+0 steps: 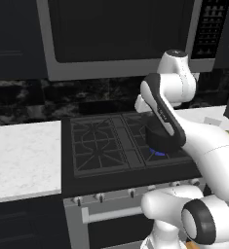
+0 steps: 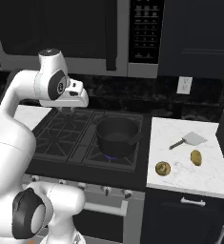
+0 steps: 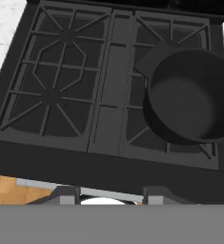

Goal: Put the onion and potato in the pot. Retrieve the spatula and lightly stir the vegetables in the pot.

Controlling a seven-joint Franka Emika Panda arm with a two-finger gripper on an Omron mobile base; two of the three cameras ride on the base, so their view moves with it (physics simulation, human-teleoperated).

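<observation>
i see the pot (image 2: 116, 136) on the stove's (image 2: 61, 136) front right burner, empty. the onion (image 2: 162, 168), potato (image 2: 196, 157) and spatula (image 2: 188, 140) lie on the counter (image 2: 208, 174) right of it. my gripper (image 2: 68, 110) hangs near the stove's front edge, left of the pot; i cannot tell how its jaws stand.

pot (image 2: 116, 136) on stove (image 2: 66, 138), veg (image 2: 162, 168) on counter (image 2: 206, 176) right
</observation>
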